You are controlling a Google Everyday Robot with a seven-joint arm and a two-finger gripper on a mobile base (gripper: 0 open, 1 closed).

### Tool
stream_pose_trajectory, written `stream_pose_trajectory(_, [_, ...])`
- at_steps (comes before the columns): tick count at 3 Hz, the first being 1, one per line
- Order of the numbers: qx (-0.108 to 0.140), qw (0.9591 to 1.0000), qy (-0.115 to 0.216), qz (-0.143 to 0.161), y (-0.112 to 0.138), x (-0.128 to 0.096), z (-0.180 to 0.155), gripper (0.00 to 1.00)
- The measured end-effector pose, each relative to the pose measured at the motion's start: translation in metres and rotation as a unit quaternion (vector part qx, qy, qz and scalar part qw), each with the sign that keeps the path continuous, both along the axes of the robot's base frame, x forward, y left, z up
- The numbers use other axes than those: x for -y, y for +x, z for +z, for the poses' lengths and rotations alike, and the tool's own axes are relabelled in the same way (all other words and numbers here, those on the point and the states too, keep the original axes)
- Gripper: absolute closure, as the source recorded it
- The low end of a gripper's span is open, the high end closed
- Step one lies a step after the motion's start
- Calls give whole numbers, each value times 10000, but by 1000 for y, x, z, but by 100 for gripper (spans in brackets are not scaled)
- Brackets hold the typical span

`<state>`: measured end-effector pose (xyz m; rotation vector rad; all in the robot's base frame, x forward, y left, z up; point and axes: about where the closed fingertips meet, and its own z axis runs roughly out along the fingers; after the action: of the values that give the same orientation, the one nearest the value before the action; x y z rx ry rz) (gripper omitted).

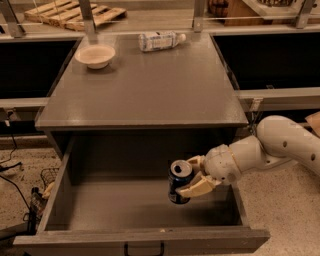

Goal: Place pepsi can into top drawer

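Note:
The pepsi can (179,182) is dark blue with a silver top. It is held upright inside the open top drawer (90,210), toward its right side, close to the drawer floor. My gripper (192,179) reaches in from the right on a white arm and its tan fingers (196,188) are shut on the can's right side. The drawer is pulled fully out below the cabinet top, and its front panel with a small dark handle (144,248) is at the bottom of the view.
On the grey cabinet top (150,85) a pale bowl (95,55) sits at the back left and a clear plastic bottle (159,41) with a white label lies at the back. Wooden pallets (75,14) lie behind. Cables (15,165) lie on the floor at left.

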<state>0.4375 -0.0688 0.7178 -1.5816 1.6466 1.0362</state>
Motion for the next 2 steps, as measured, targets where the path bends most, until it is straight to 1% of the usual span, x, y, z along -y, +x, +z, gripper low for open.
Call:
stream_pose_trajectory(1, [53, 9999, 72, -65, -1, -4, -12, 100])
stream_pose_trajectory(2, [134, 9998, -22, -111, -2, -10, -23, 100])
